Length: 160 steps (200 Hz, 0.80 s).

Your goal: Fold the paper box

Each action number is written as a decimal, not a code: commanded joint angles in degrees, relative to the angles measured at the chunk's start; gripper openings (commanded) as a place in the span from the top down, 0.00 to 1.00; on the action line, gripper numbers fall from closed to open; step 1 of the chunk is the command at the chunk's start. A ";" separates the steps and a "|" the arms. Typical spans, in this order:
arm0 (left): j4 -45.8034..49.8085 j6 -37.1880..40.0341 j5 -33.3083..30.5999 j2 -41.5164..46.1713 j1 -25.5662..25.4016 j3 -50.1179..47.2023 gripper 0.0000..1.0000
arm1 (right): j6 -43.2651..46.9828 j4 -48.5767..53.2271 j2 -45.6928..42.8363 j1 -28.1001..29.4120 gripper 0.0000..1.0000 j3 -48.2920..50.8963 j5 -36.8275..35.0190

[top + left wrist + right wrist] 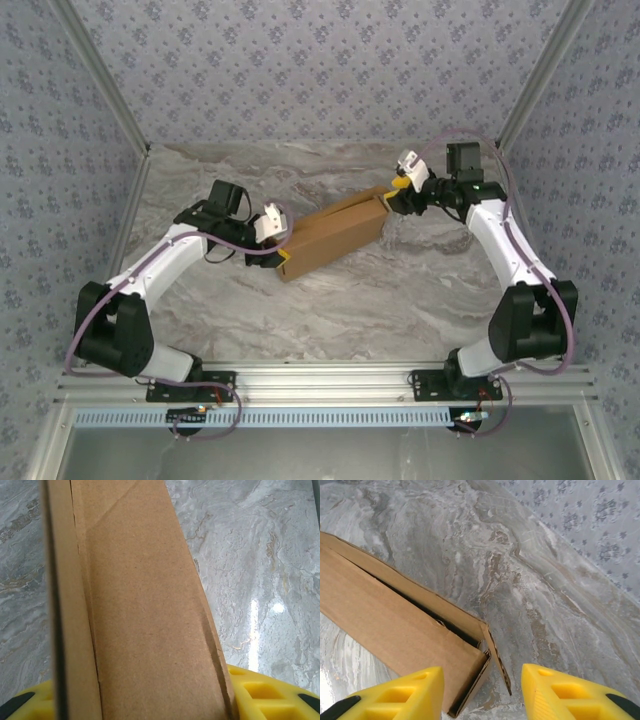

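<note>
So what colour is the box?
The box is plain brown, clearest in the right wrist view.

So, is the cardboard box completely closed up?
No, a dark gap runs along the box under its lid, and a small flap sticks out at one end.

This looks like a robot lab booth. A left robot arm (pixel 160 262) and a right robot arm (pixel 515 250) are bolted to a metal rail (pixel 330 378) at the edge of a marble-look table (pixel 330 320). Flowery blue-grey walls (pixel 320 70) with metal posts (pixel 100 75) close it in.
</note>
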<state>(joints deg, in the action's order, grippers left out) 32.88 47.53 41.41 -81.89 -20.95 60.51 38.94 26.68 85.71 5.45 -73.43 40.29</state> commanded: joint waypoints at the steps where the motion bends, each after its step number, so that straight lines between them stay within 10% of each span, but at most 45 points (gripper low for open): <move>1: -0.11 2.38 4.62 -0.71 0.30 2.82 0.72 | 3.52 2.08 2.09 0.15 0.55 -2.96 2.51; 160: -4.02 -1.76 3.35 -0.75 0.30 2.13 0.73 | -7.55 2.93 5.63 6.16 0.92 -7.24 -13.99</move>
<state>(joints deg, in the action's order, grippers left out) 33.12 46.78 41.95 -83.48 -20.93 61.25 38.68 28.88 92.07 10.11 -79.02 33.17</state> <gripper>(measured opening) 0.472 0.089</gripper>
